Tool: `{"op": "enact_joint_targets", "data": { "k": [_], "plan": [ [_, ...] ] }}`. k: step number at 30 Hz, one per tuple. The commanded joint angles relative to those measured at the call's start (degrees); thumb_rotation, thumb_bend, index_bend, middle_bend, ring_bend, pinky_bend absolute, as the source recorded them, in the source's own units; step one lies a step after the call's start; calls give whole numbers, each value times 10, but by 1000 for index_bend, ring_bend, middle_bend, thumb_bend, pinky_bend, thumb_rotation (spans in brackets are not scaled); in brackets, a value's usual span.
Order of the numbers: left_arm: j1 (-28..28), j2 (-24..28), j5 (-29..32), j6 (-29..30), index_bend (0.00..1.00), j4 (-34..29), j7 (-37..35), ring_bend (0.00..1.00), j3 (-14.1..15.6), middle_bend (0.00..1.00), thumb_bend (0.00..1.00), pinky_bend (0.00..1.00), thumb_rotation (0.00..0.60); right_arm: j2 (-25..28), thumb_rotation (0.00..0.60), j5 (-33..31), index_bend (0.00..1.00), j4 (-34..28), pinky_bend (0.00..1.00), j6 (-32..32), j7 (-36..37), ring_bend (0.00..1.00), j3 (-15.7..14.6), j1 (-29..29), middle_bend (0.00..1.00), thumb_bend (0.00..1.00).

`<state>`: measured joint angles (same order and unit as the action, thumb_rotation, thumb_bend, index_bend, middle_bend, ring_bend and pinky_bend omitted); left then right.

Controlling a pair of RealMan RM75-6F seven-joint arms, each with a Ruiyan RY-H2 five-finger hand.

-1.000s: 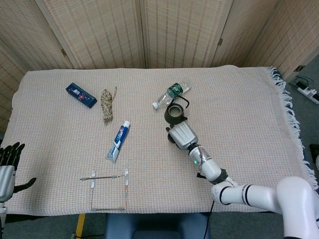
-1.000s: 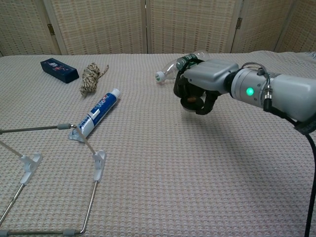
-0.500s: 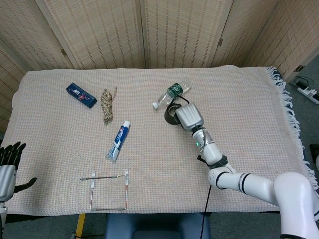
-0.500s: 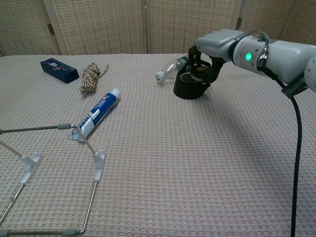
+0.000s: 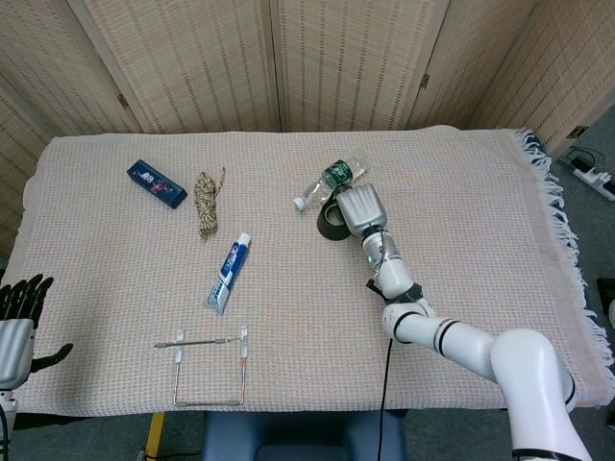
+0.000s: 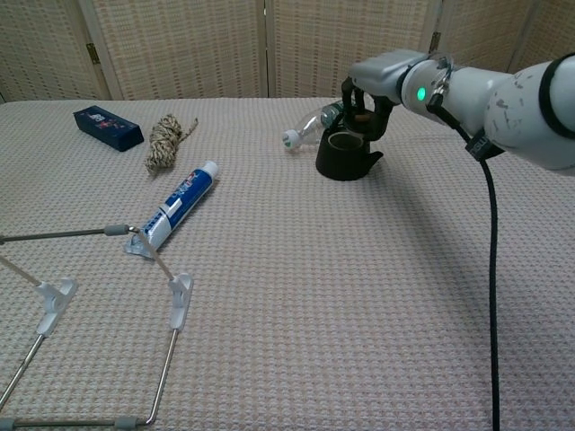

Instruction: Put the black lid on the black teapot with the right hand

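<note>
The black teapot (image 6: 345, 160) stands upright on the woven cloth right of centre, its round mouth showing; from above it is the dark pot (image 5: 331, 220). My right hand (image 6: 373, 92) hovers over its far rim with the fingers curled down, and covers the pot's right side as the right hand (image 5: 357, 207). The black lid (image 6: 363, 115) shows only as a dark shape inside those fingers, just above the mouth. My left hand (image 5: 17, 322) hangs off the table's front left corner, fingers spread, holding nothing.
A clear bottle (image 6: 310, 126) lies just behind the teapot. A toothpaste tube (image 6: 175, 208), a rope bundle (image 6: 166, 141) and a blue box (image 6: 108, 127) lie to the left. A wire frame (image 6: 108, 314) sits at the front left.
My right hand carried the lid from in front of the teapot up and back, and now sits over the pot's far rim. The left hand has stayed put.
</note>
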<state>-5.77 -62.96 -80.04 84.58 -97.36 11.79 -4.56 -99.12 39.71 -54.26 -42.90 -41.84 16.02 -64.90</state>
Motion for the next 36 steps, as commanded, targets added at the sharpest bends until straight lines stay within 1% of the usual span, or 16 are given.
{"op": "enact_joint_targets", "data": {
  "k": [1,8,10,14,20,23,29,36],
  "plan": [
    [-1,0,3,-1,20,-1,2,0,-2,0,118,0,600,-14,600,-14,441,20,970,12,-2,873,4,-11,377,411],
    [-3,-2,13,-7,20,2,5,0,-4,0,118,0,600,-32,600,-23,441,48,970,23,-4,874,6,-25,358,411],
    [-3,-2,14,-7,20,2,5,0,-4,0,117,0,600,-35,600,-23,428,52,970,24,-3,873,7,-27,351,411],
    [-4,-6,21,-10,20,7,7,0,-6,0,117,0,600,-41,600,-40,343,61,970,32,-15,872,7,-35,316,411],
    [-6,-8,22,-12,20,10,5,0,-6,0,118,0,600,-44,600,-41,229,63,970,33,-13,876,7,-38,229,412],
    [-7,-8,21,-12,20,11,4,0,-6,0,117,0,600,-37,600,-34,186,54,970,29,-5,883,7,-35,200,411],
    [-10,-9,19,-14,20,11,2,0,-8,0,118,0,600,-15,600,-22,163,21,970,18,-1,884,-3,-22,184,412],
    [-14,-11,15,-16,20,12,2,0,-8,0,118,0,600,35,600,22,163,-75,972,-10,27,883,-17,6,224,411]
  ]
}}
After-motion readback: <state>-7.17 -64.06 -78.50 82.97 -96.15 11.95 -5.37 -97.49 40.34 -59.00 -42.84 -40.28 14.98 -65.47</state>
